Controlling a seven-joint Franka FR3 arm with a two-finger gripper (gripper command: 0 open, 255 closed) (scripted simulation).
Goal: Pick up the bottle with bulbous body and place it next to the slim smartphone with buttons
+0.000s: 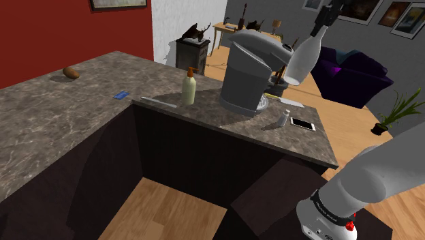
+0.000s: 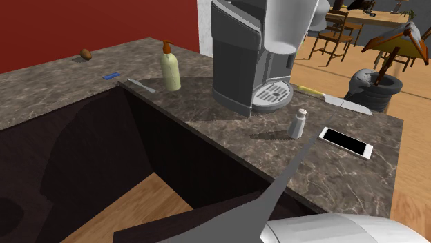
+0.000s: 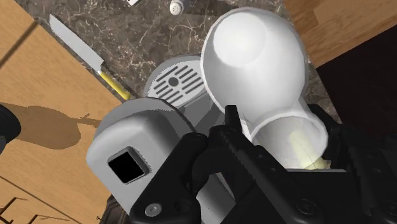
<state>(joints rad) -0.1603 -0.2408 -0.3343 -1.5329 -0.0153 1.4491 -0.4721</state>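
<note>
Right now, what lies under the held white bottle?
The grey coffee machine and its drip tray; the bottle covers whatever lies directly beneath it.

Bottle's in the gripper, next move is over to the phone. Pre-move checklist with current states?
1. Grasp: black gripper clasps the neck of the white bulbous bottle. Ok.
2. Clearance: the bottle hangs above the grey coffee machine, apart from it. Ok.
3. Target: the slim white-framed smartphone lies flat on the dark marbled counter. Ok.
4. Landing spot: a small white shaker stands close beside the phone; bare counter shows on the phone's other sides. Ok, if you avoid the shaker side.
5. Bottle attitude: tilted, base lower than neck. Not ok for setting down.
6. Position over target: the bottle is over the machine, not the phone. Not ok.
</note>
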